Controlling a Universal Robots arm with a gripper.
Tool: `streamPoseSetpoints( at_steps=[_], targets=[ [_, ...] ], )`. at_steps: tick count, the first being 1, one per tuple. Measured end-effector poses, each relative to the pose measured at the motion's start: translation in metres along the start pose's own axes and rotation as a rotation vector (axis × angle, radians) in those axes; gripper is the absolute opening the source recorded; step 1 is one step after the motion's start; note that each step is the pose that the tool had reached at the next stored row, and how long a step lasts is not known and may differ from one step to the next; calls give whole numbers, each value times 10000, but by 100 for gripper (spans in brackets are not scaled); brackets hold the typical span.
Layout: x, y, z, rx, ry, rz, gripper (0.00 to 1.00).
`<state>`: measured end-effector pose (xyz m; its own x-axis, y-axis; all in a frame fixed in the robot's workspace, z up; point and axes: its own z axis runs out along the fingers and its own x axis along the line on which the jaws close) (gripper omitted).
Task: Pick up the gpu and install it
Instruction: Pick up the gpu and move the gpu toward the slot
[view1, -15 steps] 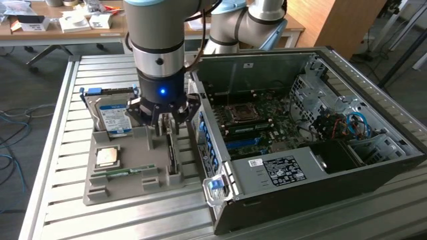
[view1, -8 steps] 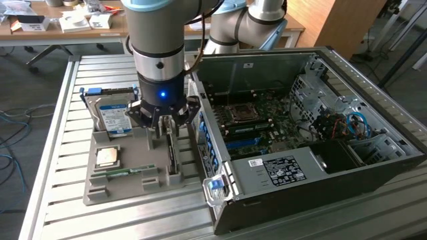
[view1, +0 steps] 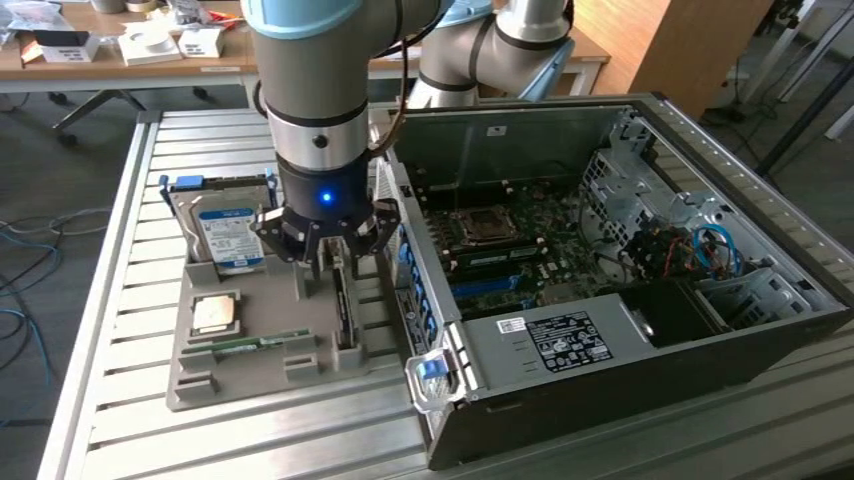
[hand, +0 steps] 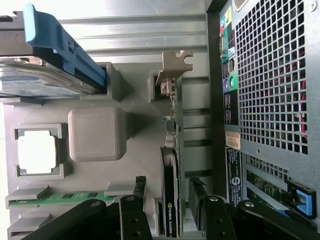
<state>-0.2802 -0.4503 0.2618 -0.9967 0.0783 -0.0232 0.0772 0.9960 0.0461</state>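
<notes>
Hangs straight down over tray (view1: 200, 385) on slatted surface (view1: 120, 300), above the tray side nearest the case (view1: 627, 330). Straddles gpu (hand: 170, 200) with fingers (hand: 131, 217) apart, one either side of the card, not clamped on it. Can make out a gap at the case-side finger; can't tell contact at the other. Finds gpu standing on edge in tray's long slot, along the tray side nearest the case, pale bracket at the end away from the fingers, green logo on the stretch between them. Also in tray: drive (view1: 227, 235) with blue rail, upright in an end pocket; cpu (view1: 216, 315) flat in a square recess at the tray side farthest from the case; memory stick (view1: 254, 345) lying in a groove toward the end opposite the drive. Just beside tray: open case, board exposed.
</notes>
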Motion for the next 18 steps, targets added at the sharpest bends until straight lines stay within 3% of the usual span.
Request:
streamPoseSetpoints(
  at_steps=[18],
  targets=[
    [4, -7, 160, 0, 0, 1, 47]
  ],
)
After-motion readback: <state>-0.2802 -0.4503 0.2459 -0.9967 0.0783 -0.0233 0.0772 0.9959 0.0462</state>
